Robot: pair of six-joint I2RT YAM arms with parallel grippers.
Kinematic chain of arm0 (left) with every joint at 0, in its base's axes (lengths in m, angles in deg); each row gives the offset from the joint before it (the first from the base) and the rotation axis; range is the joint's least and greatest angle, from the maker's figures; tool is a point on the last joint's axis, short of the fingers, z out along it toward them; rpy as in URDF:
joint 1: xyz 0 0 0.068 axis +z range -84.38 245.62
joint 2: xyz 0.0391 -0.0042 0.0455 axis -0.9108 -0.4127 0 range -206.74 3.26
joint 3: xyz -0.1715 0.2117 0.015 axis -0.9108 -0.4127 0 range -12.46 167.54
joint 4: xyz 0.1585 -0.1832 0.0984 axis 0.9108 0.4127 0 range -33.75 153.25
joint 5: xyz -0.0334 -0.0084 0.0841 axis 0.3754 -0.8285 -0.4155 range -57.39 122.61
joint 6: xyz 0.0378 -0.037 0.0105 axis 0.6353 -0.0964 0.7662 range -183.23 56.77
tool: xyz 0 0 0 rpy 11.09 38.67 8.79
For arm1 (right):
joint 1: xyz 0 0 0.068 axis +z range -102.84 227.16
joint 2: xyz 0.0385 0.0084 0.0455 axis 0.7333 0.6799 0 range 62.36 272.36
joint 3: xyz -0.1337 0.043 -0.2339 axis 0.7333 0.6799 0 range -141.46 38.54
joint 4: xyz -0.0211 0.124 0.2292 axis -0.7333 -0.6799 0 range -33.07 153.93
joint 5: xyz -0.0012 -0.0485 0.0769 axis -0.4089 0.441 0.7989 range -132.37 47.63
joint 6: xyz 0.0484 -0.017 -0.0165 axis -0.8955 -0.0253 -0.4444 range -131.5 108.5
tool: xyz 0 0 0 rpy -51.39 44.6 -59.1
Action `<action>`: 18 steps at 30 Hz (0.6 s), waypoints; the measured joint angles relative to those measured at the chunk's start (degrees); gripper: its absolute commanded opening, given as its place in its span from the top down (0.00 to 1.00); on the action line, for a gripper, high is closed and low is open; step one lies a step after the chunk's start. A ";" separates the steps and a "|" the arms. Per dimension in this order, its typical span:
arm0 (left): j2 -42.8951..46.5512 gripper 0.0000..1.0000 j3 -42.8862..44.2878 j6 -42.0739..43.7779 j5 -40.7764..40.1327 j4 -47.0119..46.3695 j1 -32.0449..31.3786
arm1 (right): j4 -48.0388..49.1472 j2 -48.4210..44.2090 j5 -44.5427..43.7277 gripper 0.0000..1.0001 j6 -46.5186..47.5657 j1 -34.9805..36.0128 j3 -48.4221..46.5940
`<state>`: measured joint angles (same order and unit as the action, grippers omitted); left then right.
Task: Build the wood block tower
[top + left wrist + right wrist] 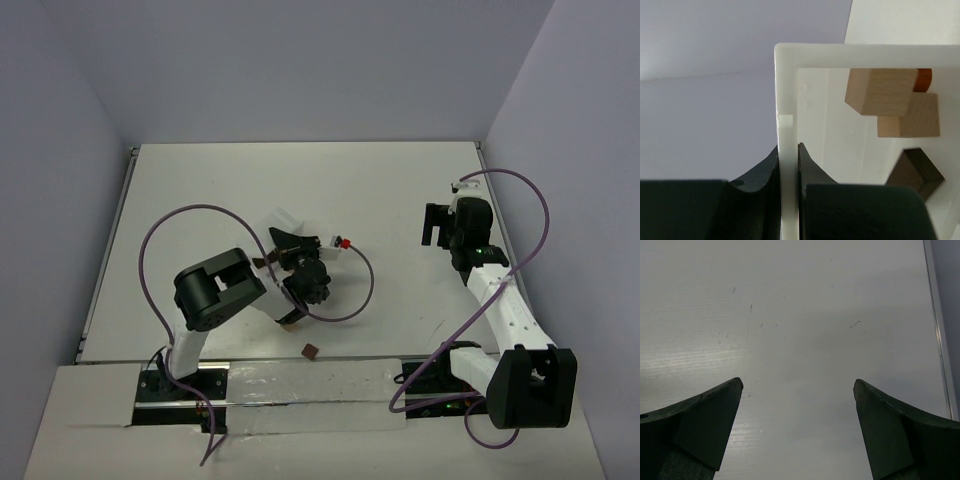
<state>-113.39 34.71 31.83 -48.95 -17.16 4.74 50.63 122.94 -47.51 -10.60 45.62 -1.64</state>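
Left pincer point(788, 150) is clenched on the thin side wall of a white plastic box point(860, 50), one finger inside and one outside. In the overhead view it holds the box raised and tilted above the table point(400, 190). The wood blocks lie inside, bunched against the far wall. A tan cube point(880, 90) overlaps a second tan cube point(910, 117), a reddish-brown block point(924, 80) peeks out behind them, and a dark brown block point(914, 170) sits apart from them nearer the camera. One small dark loose block point(311, 351) lies on the table near the arm bases.

Right pincer point(797, 390) is released, its fingers spread wide over bare table, well away to the right.

No tower stands anywhere in view, so the job looks to be at its start: getting the blocks out of the box. The next move probably calls for tipping the box gently so the cubes slide out onto open table without scattering or rolling off. Either pincer can then take a tan one as the base. Each block is far smaller than the fingers, so a centred, square pinch will matter.
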 measured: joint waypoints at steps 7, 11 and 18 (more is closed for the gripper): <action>-0.14 1.00 0.42 2.14 0.34 -0.64 0.08 | -0.02 0.09 0.01 0.00 -0.01 -0.27 -0.01; -0.90 1.00 1.18 4.94 1.11 -0.72 0.45 | -0.02 0.17 -0.01 0.00 0.01 -0.34 -0.02; -2.52 1.00 2.12 13.02 1.33 -0.74 4.52 | -0.04 0.15 0.06 0.00 -0.01 -0.37 -0.02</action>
<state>-115.91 36.83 44.85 -47.62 -17.91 9.26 50.59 123.09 -47.45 -10.61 45.25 -1.66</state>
